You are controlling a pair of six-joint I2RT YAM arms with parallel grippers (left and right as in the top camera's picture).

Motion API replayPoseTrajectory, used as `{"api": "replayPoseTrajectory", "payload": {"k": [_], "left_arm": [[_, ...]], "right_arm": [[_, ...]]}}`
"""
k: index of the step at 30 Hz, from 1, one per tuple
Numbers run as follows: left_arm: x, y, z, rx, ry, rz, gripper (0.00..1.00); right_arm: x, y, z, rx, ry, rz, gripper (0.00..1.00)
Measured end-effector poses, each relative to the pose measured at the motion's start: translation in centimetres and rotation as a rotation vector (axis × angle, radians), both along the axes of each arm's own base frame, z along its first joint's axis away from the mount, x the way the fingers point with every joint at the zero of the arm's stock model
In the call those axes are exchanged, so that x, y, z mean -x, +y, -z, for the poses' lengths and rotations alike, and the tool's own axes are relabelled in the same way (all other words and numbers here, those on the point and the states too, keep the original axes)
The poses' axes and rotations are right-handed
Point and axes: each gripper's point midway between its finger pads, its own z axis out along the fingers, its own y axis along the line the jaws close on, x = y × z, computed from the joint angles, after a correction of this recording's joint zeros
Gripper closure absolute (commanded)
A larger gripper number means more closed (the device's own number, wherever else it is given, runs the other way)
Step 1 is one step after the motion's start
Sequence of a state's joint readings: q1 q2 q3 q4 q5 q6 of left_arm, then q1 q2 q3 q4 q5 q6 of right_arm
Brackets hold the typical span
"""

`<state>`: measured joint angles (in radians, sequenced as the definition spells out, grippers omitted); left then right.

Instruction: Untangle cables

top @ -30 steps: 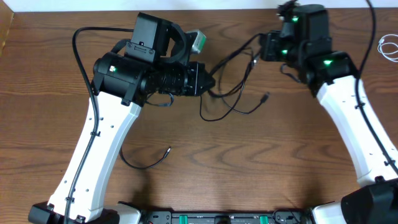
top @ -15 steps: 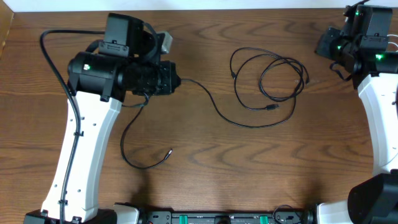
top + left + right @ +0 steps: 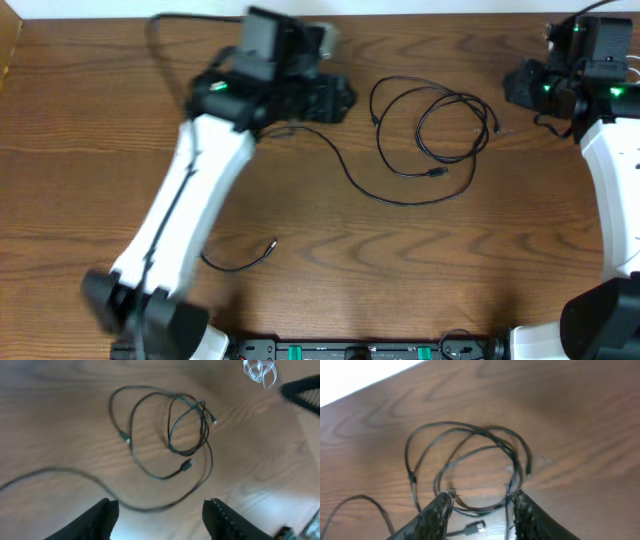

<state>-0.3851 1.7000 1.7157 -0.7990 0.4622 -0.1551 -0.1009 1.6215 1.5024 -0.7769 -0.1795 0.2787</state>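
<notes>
The looped black cables (image 3: 432, 130) lie on the worktop (image 3: 400, 290) right of centre, toward its far edge, as a bundle of several rings that cross one another at more than one place, with small plug ends poking out at the left, bottom and right of the bundle. A long strand (image 3: 345, 170) leaves the bundle's lower side and curves away left toward the left arm. Its far end lies near the front left, well apart from the bundle. One other cord looks sorted already: a white cable (image 3: 260, 371) sits coiled by itself at the far right corner. By that reading the task is partly done, and what remains is to pull the overlapping rings apart; how many separate cords make up the bundle cannot be told. The left end effector (image 3: 162, 520) hangs above the worktop just left of the bundle, its fingers spread wide with nothing between them, the rings lying ahead of it and the long strand passing beneath. The right end effector (image 3: 482, 512) is off the bundle's right side, near but not touching, its fingers parted moderately and gripping nothing, the rings showing on the wood beyond them.
</notes>
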Motion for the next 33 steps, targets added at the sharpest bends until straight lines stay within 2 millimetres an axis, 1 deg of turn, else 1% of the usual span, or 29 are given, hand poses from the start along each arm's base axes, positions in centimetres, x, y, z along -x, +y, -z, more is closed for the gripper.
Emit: {"api": "replayPoseTrajectory", "payload": {"k": [2,4,5,8,12,17,18,20,22,24,27,29,31,33], "left_arm": [[-1.6,-2.4,2.2,0.005,-0.007,0.036,0.2],[-3.0,-4.6,4.3,0.014,-0.023,0.062,0.14],[-3.9,-5.9,5.5,0.021,-0.041,0.08,0.12],[-5.2,-8.8,8.0,0.041,-0.07,0.12,0.11],[-5.6,-12.5,11.1,0.086,-0.08,0.192,0.11],[-4.9,-16.1,15.1,0.103,-0.078,0.259,0.11],[-4.7,-17.0,16.2,0.102,-0.078,0.271,0.11],[-4.8,-17.5,17.1,0.09,-0.085,0.26,0.12],[-5.6,-17.7,17.6,0.076,-0.113,0.223,0.13],[-6.9,-17.7,17.4,0.064,-0.167,0.179,0.17],[-8.1,-18.1,17.0,0.078,-0.228,0.146,0.22],[-8.4,-18.3,17.5,0.076,-0.237,0.133,0.27],[-8.2,-18.6,18.5,0.068,-0.23,0.133,0.31],[-7.9,-19.0,19.4,0.059,-0.221,0.136,0.33]], "right_arm": [[0.5,-0.5,0.4,0.001,0.026,0.013,0.6],[0.9,-0.6,0.7,0.0,0.044,0.016,0.6],[1.1,-0.6,0.9,0.0,0.058,0.017,0.6],[1.6,-0.6,1.2,0.001,0.079,0.014,0.59],[1.7,-0.6,1.3,0.006,0.086,0.014,0.59],[2.1,-0.6,2.1,0.004,0.106,0.014,0.6],[2.2,-0.6,2.3,0.004,0.114,0.013,0.6],[2.3,-0.6,2.6,0.004,0.122,0.012,0.6],[2.5,-0.6,3.0,0.003,0.131,0.012,0.6],[2.8,-0.5,3.6,0.001,0.145,0.011,0.6],[3.0,-0.5,4.5,0.001,0.155,0.011,0.6],[3.2,-0.5,4.9,0.0,0.164,0.012,0.6],[3.3,-0.5,5.2,0.0,0.169,0.012,0.6],[3.2,-0.5,5.3,0.0,0.164,0.012,0.6]]}}
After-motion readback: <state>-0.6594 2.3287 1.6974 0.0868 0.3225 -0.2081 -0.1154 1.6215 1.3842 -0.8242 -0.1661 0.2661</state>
